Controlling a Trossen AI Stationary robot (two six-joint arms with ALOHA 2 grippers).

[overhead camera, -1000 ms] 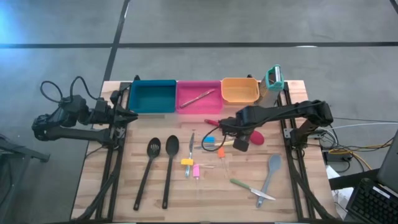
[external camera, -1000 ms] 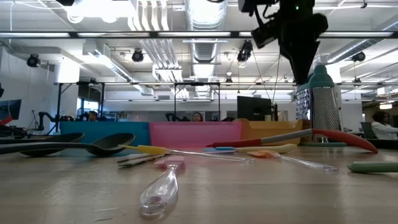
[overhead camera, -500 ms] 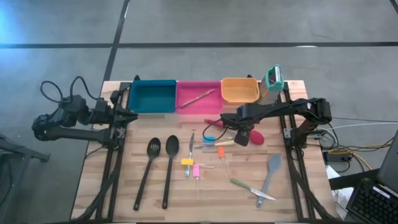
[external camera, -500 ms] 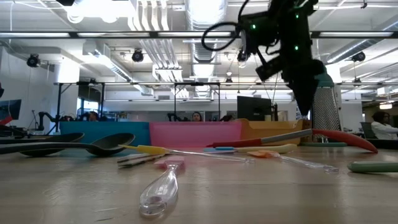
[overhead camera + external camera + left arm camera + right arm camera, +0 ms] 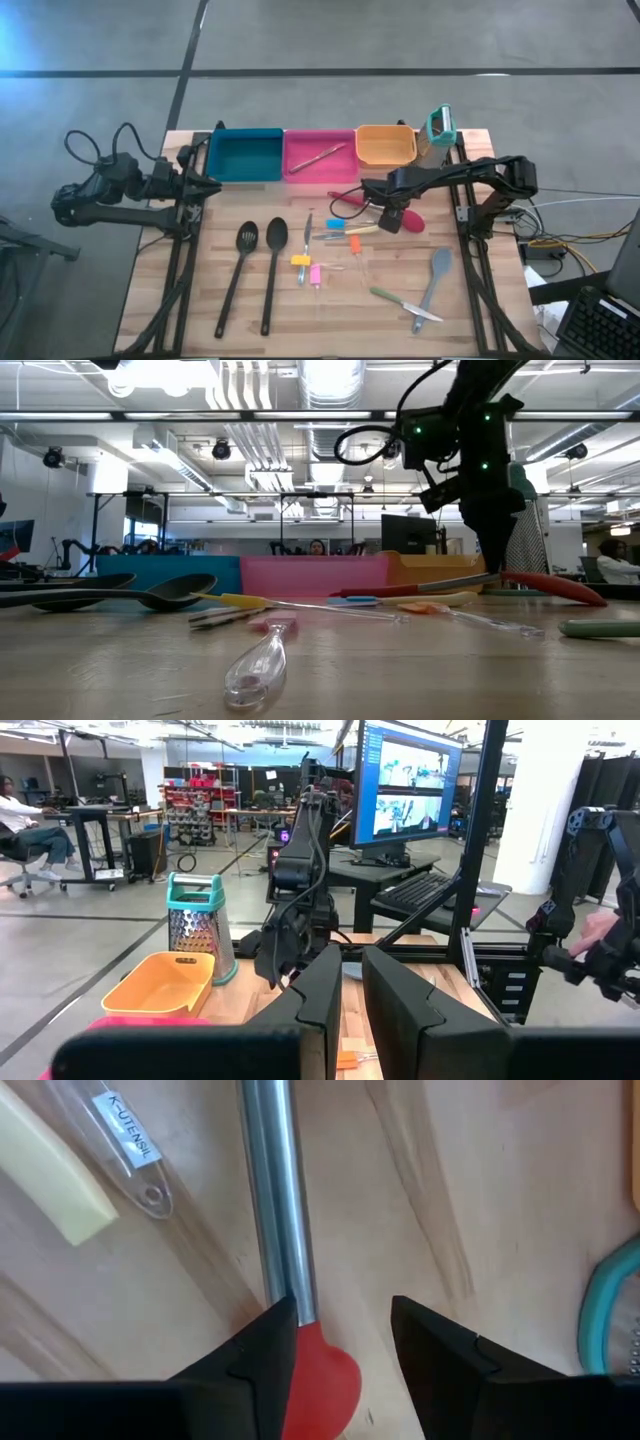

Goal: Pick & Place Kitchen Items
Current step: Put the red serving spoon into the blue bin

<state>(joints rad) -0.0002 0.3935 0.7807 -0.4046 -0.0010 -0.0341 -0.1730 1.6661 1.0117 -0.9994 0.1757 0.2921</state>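
Red-headed spoon (image 5: 400, 212) is lying flat on the table (image 5: 480, 310) toward its right side, just in front of the orange bin (image 5: 385, 146), and the right gripper (image 5: 385, 217) is hanging directly over it. In the right wrist view the spoon (image 5: 290, 1250) is running lengthwise out ahead of the wrist: its steel handle is stretching away between the two fingers, and the red head is sitting under the inner edge of one finger, so the jaws are not centred on it. The jaws are standing open and gripping nothing; whether a fingertip is already touching the head, I cannot tell. Seen from above, the long axis is slanting across the table, the handle pointing toward the middle and the pink bin (image 5: 318, 156), the head toward the right edge. The handle is looking smooth, round and shiny, the head a glossy rounded red. I am judging that a small sideways shift would centre the jaws before closing. The left gripper (image 5: 343, 1010) is waiting well away at the left edge, near the teal bin (image 5: 245, 155), its jaws nearly shut and empty.
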